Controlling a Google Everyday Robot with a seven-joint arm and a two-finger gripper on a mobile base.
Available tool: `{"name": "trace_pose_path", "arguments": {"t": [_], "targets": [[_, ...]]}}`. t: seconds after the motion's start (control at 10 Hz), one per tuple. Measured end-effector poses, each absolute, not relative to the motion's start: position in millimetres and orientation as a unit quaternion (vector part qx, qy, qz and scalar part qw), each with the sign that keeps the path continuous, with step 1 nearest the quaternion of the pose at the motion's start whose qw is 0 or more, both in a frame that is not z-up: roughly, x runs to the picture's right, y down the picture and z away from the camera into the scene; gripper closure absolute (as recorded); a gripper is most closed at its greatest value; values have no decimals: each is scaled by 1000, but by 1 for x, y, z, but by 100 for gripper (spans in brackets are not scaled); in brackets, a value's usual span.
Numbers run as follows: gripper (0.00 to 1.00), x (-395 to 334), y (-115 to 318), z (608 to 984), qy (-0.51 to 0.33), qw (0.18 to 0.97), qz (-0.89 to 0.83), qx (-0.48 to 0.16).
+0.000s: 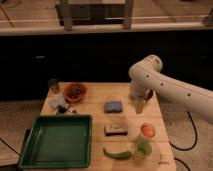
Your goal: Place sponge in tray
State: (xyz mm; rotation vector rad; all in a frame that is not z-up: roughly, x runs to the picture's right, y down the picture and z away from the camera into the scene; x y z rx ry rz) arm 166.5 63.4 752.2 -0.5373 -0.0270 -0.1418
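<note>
End effector: The gripper [141,103] is positioned right of centre in the frame, just to the right of the sponge and apart from it. The jaws are spread and nothing is grasped.
Sponge: The sponge [113,106] is lying flat on the table [100,92] at the centre of the frame. It has not yet been picked up.
Tray: The tray [57,142] is located at the lower left of the frame, below and left of the sponge.
Risk, wrong object: A cream-topped block [116,129] is lying just below the sponge and has a similar outline. It could be grasped instead if the descent is aimed too low in the frame.
Risk, thin pad: The sponge is judged to be low and soft. It could be pushed along the table or missed if the jaws are closed too high.
Risk, arm sweep: An orange round object [147,130] and a green cup [142,147] are standing at the lower right, near the arm. Either could be knocked over during repositioning.
Risk, transfer: The tray rim could be struck if the sponge is carried too low.
Risk, release: The sponge could be left on the rim or on the table if it is released early.
</note>
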Motion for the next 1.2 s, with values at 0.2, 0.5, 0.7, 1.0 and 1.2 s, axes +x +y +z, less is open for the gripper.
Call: {"name": "trace_pose_path", "arguments": {"t": [0.2,0.5,0.7,1.0,1.2], "targets": [[20,163,58,760,-18,962,-71,-264],[20,160,56,770,-25,961,-73,-265],[20,155,54,782,-32,960,-76,-266],[20,154,53,788,-37,960,-77,-268],[20,150,53,795,-43,959,-80,-270]]}}
